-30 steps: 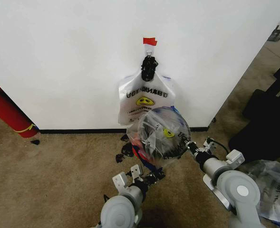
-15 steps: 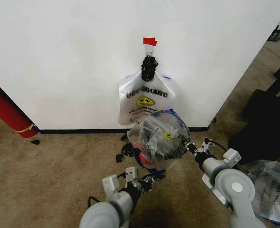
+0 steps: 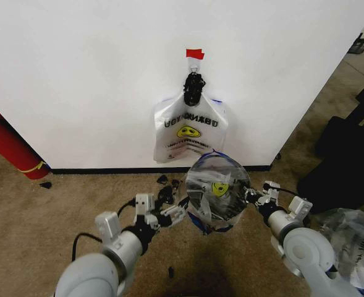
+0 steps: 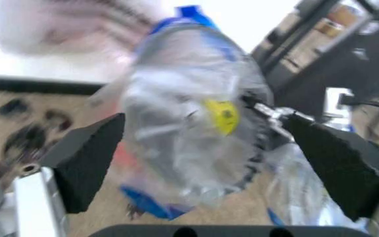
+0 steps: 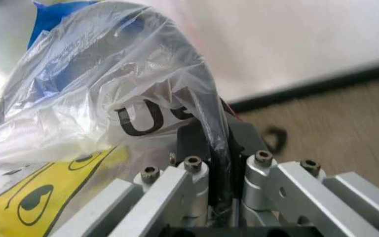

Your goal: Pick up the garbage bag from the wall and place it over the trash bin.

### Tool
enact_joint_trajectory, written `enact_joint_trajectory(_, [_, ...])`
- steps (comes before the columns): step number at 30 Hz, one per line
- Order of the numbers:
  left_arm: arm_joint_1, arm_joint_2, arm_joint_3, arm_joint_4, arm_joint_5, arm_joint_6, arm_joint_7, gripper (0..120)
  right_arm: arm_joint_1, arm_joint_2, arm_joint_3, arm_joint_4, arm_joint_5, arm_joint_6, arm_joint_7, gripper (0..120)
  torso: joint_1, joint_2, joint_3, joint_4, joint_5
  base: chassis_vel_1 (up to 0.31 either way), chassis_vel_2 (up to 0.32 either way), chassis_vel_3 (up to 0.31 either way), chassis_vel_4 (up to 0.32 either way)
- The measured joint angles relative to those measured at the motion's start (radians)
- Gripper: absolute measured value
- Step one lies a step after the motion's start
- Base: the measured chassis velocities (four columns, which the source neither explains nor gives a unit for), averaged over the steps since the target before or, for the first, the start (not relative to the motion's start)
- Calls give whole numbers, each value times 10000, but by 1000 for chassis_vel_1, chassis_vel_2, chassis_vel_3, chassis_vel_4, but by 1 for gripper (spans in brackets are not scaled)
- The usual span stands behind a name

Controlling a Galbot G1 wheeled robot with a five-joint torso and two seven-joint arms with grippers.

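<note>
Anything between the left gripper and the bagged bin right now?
No. In the head view only bare carpet separates the open left gripper from the garbage bag over the trash bin.

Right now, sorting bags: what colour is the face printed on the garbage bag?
Yellow, on the garbage bag; clearest in the right wrist view.

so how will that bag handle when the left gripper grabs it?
The garbage bag is probably floppy: thin film crumpled over the trash bin. Likely light and slippery. The right gripper pinches one edge; the open left gripper faces the opposite side.
</note>
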Motion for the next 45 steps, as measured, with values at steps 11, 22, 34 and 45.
enact_joint_trajectory(11, [-1982,477,-9,794,-116,8,1237,100,601,-2241,-995,-1044,-1221,2191,-3151,1,1,0,1,-3,2,0,0,0,0])
enact_joint_trajectory(22, [-2058,141,271,1487,142,81,1744,99,1429,-3657,-1162,-3337,-899,4207,-8071,1,1,-1,0,1,3,0,0,0,0])
enact_joint_trajectory(34, [-2095,82,432,1552,-403,552,2334,97,2296,-3754,-1291,-4683,-61,4478,-10170,1,0,-1,0,0,3,0,0,0,0])
enact_joint_trajectory(45, [-2454,-151,851,2126,24,652,2153,97,2324,-3808,-1246,-4677,161,4015,-10708,1,0,-1,0,-1,-1,0,0,0,0])
